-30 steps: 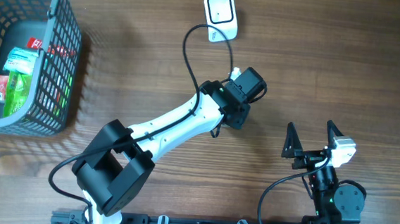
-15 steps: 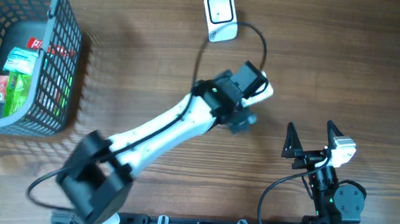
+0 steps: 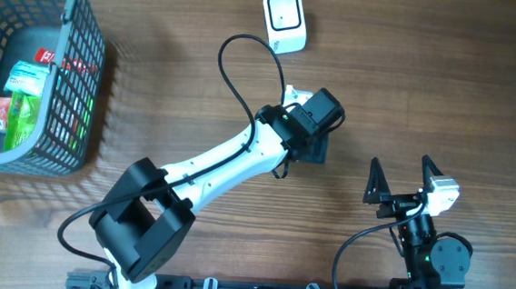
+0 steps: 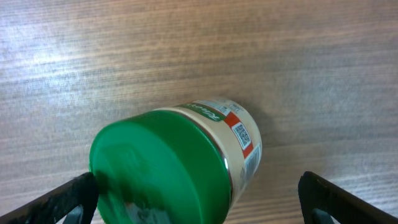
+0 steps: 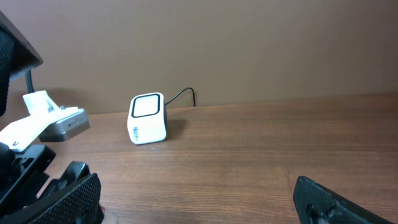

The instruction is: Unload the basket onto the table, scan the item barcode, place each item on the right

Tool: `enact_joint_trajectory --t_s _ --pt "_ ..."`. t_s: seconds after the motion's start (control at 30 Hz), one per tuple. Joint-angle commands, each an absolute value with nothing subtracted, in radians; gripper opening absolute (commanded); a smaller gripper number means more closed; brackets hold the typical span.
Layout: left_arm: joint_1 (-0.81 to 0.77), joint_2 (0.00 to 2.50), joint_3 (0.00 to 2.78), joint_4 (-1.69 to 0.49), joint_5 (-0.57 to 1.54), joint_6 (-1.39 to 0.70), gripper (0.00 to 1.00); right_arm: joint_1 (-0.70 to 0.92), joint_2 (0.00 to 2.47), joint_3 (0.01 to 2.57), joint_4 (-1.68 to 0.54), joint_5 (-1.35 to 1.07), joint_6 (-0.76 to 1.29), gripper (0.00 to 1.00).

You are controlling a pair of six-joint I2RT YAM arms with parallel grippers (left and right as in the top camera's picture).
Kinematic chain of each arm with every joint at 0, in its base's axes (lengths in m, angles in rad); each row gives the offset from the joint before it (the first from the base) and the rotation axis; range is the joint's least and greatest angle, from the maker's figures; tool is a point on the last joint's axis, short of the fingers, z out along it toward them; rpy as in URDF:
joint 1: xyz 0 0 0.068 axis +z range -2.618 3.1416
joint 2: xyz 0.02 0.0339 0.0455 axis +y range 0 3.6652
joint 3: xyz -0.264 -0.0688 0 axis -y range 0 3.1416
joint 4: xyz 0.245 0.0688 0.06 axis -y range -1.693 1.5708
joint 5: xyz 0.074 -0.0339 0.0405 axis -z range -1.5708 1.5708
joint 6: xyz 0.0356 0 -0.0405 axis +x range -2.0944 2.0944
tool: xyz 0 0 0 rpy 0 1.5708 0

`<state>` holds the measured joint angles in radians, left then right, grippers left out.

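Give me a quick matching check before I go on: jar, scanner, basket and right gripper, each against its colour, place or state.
Things:
1. jar
2. scanner
3. basket
4. right gripper

Descriptions:
A. grey mesh, packets inside
B. open, holding nothing
C. green lid, square code on the label
D. white, at the far edge of the table

Pairs: 1-C, 2-D, 3-A, 4-B
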<state>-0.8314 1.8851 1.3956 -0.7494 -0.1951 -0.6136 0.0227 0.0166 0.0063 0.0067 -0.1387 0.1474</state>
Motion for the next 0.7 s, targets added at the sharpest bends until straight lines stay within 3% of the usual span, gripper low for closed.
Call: enact_joint_trajectory --t_s 0.0,0.27,0.67 --pt "-0.833 1.863 1.420 -0.717 -0.253 -0.633 1.00 0.020 0.014 0.005 0.010 -0.151 0.133 1.00" --pt "-0.833 1.801 1.435 -0.704 -0.253 -0.647 1.00 0.020 0.014 0.005 0.010 -0.151 0.133 1.00" --pt "-0.836 1.919 1.426 -0.690 -0.078 -0.670 0.99 0.020 0.014 0.005 0.010 -0.151 0.133 1.00"
